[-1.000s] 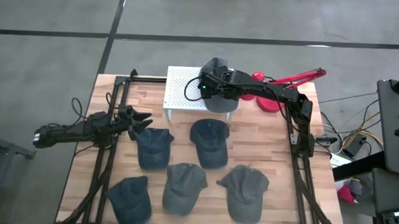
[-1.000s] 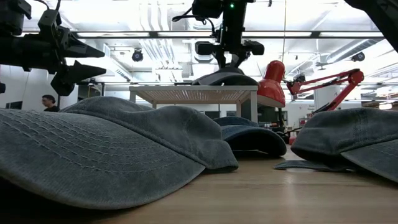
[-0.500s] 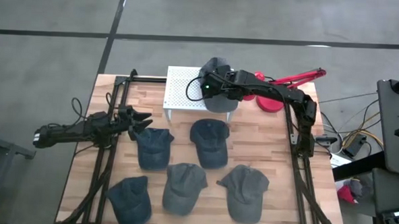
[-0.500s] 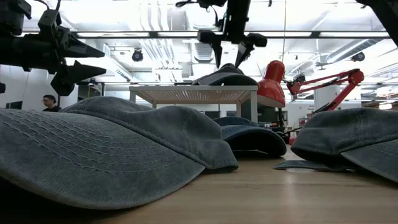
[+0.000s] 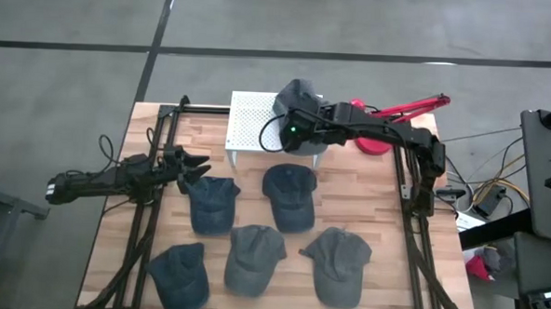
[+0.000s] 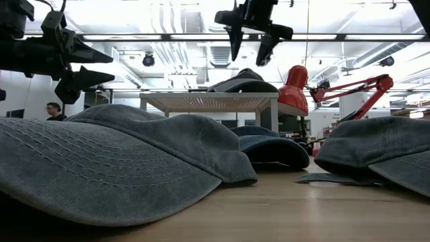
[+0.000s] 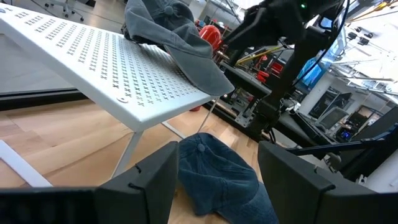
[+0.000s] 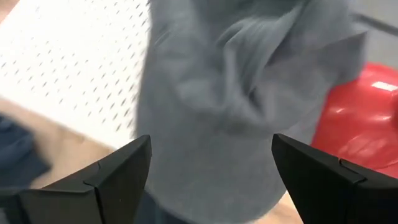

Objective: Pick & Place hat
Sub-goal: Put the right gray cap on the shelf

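A grey-blue hat (image 5: pixel 295 91) lies on the right end of the white perforated stand (image 5: pixel 247 119), its brim hanging over the stand's edge. My right gripper (image 5: pixel 293 133) hovers just above the hat (image 6: pixel 242 82), open and holding nothing (image 6: pixel 250 42). In the right wrist view the hat (image 8: pixel 236 93) fills the space beyond the spread gripper (image 8: pixel 211 146). Several more hats lie on the table, among them one (image 5: pixel 288 194) in front of the stand and one (image 5: pixel 213 204) by my left gripper (image 5: pixel 197 165), which waits open at the table's left side.
A red desk lamp (image 5: pixel 374 131) stands beside the stand at the right. Black rails (image 5: pixel 142 232) run along both table sides. Hats (image 5: pixel 255 256) cover the front half of the wooden table (image 5: pixel 384 224). A person (image 6: pixel 52 111) shows far off in the room.
My right gripper has opened, let go of the hat on the stand and risen above it. The left arm has not moved.
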`<state>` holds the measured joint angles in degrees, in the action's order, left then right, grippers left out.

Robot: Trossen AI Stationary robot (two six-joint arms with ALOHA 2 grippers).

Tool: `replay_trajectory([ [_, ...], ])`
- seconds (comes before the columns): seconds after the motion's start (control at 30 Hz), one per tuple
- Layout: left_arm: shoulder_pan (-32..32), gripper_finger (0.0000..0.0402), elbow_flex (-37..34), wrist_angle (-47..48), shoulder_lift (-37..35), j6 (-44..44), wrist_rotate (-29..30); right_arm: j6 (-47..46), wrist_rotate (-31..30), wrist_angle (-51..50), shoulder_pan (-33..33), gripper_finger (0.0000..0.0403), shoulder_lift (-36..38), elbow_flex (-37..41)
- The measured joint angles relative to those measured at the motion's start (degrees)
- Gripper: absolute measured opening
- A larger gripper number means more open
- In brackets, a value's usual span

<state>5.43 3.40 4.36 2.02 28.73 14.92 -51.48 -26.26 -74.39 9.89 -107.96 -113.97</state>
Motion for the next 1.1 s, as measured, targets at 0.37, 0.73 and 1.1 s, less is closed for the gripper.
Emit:
replay_trajectory([
  [0.37, 0.0, 0.0223, 0.0, 0.0, 0.0, 0.0, 0.0, -0.6, 5.9, -0.6, -5.2, 0.0315, 0.0, 0.0],
  [0.73, 0.0, 0.0223, 0.0, 0.0, 0.0, 0.0, 0.0, -3.3, 8.1, -2.4, -10.6, 0.0298, -0.1, 0.0],
  [1.1, 0.0, 0.0223, 0.0, 0.0, 0.0, 0.0, 0.0, -16.8, 13.3, -12.5, -16.0, 0.0299, 0.0, 0.0],
])
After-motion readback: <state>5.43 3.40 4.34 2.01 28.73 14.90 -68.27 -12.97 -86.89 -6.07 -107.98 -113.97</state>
